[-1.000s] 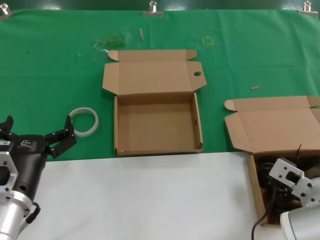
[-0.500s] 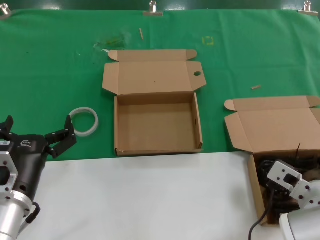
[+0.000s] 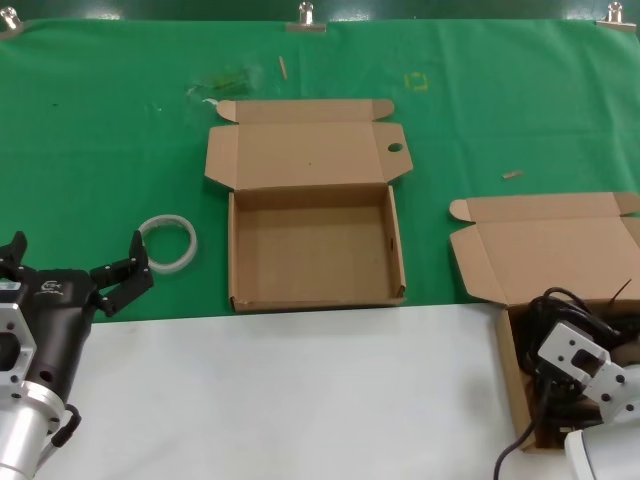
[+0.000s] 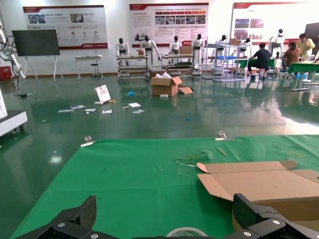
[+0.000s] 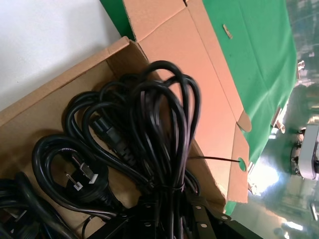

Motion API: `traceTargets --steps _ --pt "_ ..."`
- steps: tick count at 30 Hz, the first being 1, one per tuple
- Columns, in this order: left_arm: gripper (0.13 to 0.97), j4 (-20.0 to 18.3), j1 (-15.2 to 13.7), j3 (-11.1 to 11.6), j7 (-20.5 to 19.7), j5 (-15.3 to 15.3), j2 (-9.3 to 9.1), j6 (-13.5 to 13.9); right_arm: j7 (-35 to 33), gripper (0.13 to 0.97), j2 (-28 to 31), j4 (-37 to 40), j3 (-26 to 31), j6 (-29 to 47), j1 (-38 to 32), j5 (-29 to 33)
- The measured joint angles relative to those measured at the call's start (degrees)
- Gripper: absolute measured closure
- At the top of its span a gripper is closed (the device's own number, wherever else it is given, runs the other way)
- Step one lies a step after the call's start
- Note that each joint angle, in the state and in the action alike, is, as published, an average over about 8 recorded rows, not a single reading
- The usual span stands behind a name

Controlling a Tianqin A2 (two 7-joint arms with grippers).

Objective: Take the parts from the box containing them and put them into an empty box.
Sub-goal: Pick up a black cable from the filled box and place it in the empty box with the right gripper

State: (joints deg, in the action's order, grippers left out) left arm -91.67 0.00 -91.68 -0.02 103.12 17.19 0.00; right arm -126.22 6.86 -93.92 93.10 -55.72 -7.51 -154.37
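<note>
Progress: nothing moved | empty box [image 3: 315, 250] mid-tabletop, bare | my right end effector [image 5: 172, 211] pinching a cord bundle [image 5: 159, 129] inside the source box [image 3: 510, 365], near right | left end effector [image 3: 75, 275] spread, idle near left.

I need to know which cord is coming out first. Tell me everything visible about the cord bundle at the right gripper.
The cord bundle is glossy black cable wound in long loops, cinched near one end by a thin tie. Its loops stand up above the brown cardboard box at the table's right edge. A chunky moulded plug lies against it, and other black cords sit beneath. The right gripper closes on the tied end. In the head view, loops show above the gripper's mount.
</note>
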Motion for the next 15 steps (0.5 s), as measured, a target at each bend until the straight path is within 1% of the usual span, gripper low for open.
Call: traceTargets --steps 1,5,10,15 --pt "0.132 0.0 0.0 0.0 0.0 0.0 0.0 0.0 0.05 0.828 0.0 -0.28 -0.03 -0.13 0.08 -0.03" --pt "0.132 0.0 0.0 0.0 0.0 0.0 0.0 0.0 0.23 0.851 0.0 -2.14 0.03 -0.98 0.36 0.06" --pt "0.132 0.0 0.0 0.0 0.0 0.0 0.0 0.0 0.19 0.889 -0.01 -6.63 0.76 -3.13 0.4 0.68" --pt "0.132 0.0 0.0 0.0 0.0 0.0 0.0 0.0 -0.13 0.889 -0.01 -12.54 2.87 -6.03 -0.52 1.67"
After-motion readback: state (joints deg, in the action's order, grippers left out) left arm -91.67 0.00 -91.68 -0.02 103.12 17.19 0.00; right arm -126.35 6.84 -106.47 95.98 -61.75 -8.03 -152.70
